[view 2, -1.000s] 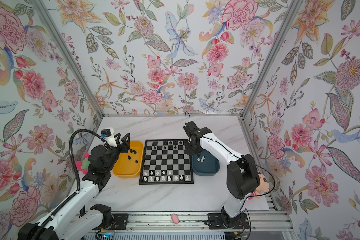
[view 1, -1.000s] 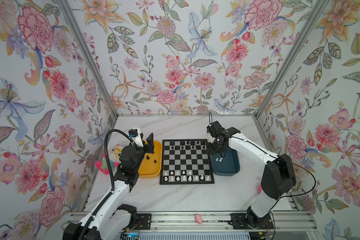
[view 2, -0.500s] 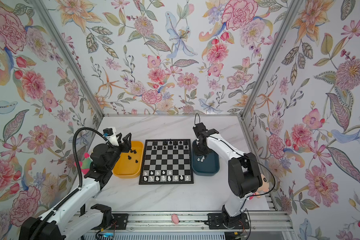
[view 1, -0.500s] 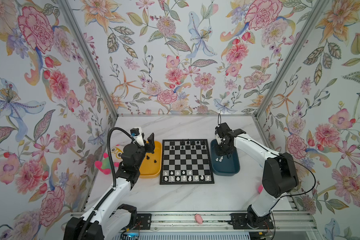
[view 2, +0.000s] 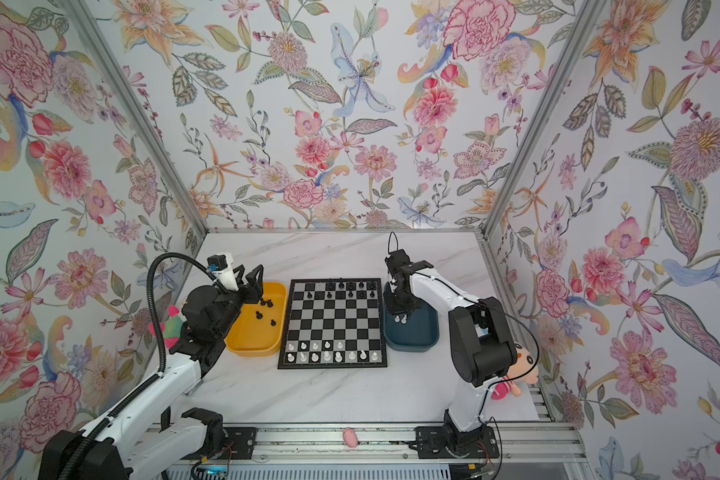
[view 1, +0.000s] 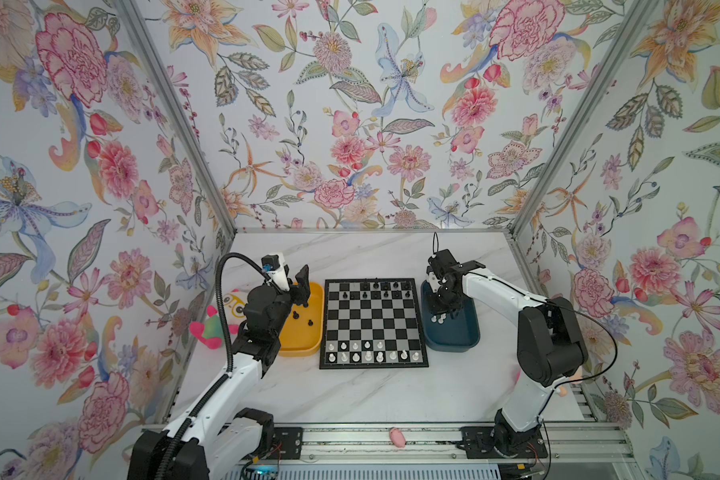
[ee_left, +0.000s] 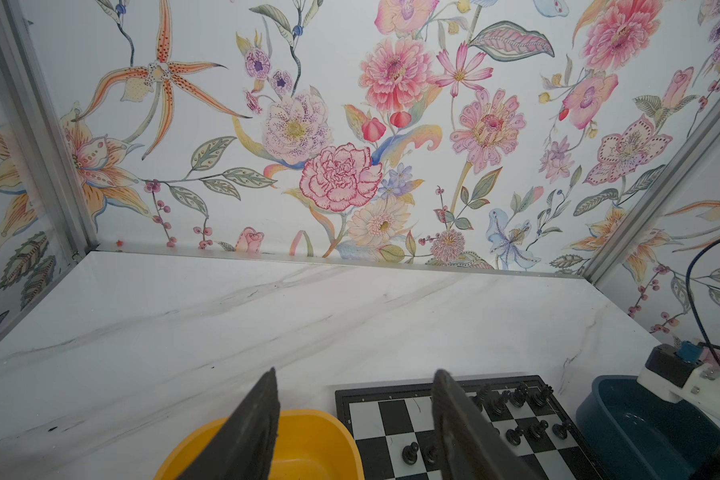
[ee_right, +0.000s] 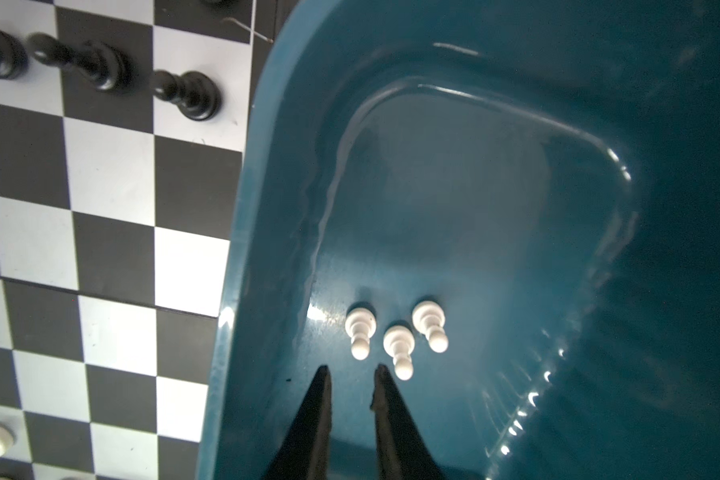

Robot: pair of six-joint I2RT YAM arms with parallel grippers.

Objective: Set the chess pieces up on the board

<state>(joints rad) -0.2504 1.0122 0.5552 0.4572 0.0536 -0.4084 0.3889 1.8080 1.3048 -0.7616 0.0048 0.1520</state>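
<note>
The board (view 1: pixel 373 332) lies mid-table, with black chess pieces (view 1: pixel 375 289) on its far rows and white ones (view 1: pixel 371 351) on its near rows. Loose black pieces (view 2: pixel 265 309) lie in the yellow tray (view 1: pixel 300 349). Three white pawns (ee_right: pixel 398 349) stand in the dark blue tray (ee_right: pixel 267 208). My right gripper (ee_right: pixel 352 368) hangs low inside that tray just short of the pawns, its jaws a narrow gap apart with nothing between them. My left gripper (ee_left: pixel 355 370) is open and empty above the yellow tray's far end (ee_left: pixel 308 440), beside the board's corner (ee_left: pixel 395 415).
Plush toys (view 1: pixel 233 301) lie left of the yellow tray behind my left arm. Another plush (view 2: pixel 520 365) sits at the table's right edge behind my right arm. A small pink object (view 1: pixel 396 436) rests on the front rail. Floral walls close in three sides.
My right gripper has moved from the board's far right edge over to the blue tray and down toward the white pawns. The left arm has barely shifted.
</note>
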